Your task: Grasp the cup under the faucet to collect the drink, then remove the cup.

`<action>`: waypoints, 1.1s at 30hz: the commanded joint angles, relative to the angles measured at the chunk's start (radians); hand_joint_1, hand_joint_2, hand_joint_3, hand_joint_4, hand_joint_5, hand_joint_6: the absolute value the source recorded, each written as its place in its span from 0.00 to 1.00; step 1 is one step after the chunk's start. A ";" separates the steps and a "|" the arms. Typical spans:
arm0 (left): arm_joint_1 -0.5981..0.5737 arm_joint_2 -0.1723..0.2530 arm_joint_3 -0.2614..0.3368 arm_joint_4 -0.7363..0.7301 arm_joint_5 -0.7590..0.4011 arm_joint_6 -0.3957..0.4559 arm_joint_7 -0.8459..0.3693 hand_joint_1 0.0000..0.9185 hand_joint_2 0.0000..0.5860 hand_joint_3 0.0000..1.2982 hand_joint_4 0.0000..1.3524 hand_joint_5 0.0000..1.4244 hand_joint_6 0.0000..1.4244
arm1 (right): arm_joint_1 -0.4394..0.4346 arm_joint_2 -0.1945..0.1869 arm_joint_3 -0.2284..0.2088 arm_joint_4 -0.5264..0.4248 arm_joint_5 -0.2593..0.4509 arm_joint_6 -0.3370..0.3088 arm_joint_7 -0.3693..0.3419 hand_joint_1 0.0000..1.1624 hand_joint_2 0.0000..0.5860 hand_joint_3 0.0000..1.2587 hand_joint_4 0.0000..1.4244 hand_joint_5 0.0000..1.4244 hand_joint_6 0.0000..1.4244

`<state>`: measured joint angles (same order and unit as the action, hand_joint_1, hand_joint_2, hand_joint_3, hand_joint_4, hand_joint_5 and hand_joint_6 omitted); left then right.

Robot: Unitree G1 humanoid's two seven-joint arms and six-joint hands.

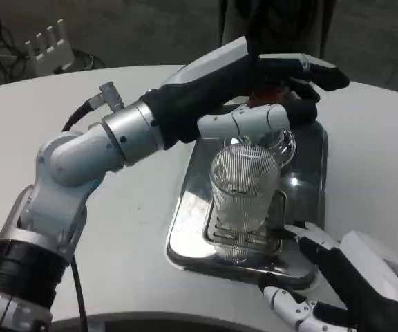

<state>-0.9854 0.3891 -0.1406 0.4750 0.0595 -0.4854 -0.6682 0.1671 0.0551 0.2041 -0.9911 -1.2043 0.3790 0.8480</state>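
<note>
A clear ribbed cup (244, 188) stands upright on the slotted drip grate (221, 236) of a steel tray (185, 232). Directly above its rim sits the chrome faucet (284, 145). My left hand (275, 86) reaches in from the left and hovers open over the faucet's top, its dark fingers above and its white thumb (244, 124) below a red lever part (264, 97). My right hand (337, 280) lies at the tray's front right corner with its fingers apart, close to the cup's base and holding nothing. Whether liquid is in the cup cannot be told.
The tray sits on a white round table (137, 207); my left forearm (116, 138) crosses above its left half. Behind the table are a dark floor, cables and a white object with upright prongs.
</note>
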 commanded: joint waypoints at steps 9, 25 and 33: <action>0.016 0.034 -0.064 0.027 0.105 -0.115 0.024 0.00 0.19 0.21 0.15 0.18 0.24 | 0.000 0.023 -0.021 0.002 0.054 0.034 -0.026 0.27 0.74 0.12 0.03 0.07 0.00; 0.001 0.051 -0.068 0.071 0.136 -0.169 0.055 0.00 0.19 0.21 0.15 0.18 0.24 | -0.019 0.001 -0.189 0.134 0.534 0.004 -0.365 0.48 0.44 0.02 0.05 0.14 0.02; 0.005 0.059 -0.064 0.069 0.133 -0.176 0.063 0.00 0.20 0.21 0.15 0.18 0.24 | -0.055 -0.023 -0.224 0.253 0.675 -0.051 -0.553 0.53 0.39 0.01 0.06 0.13 0.00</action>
<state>-0.9953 0.4328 -0.1843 0.5294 0.1656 -0.6612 -0.5895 0.1124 0.0322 -0.0120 -0.7679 -0.5607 0.3582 0.3483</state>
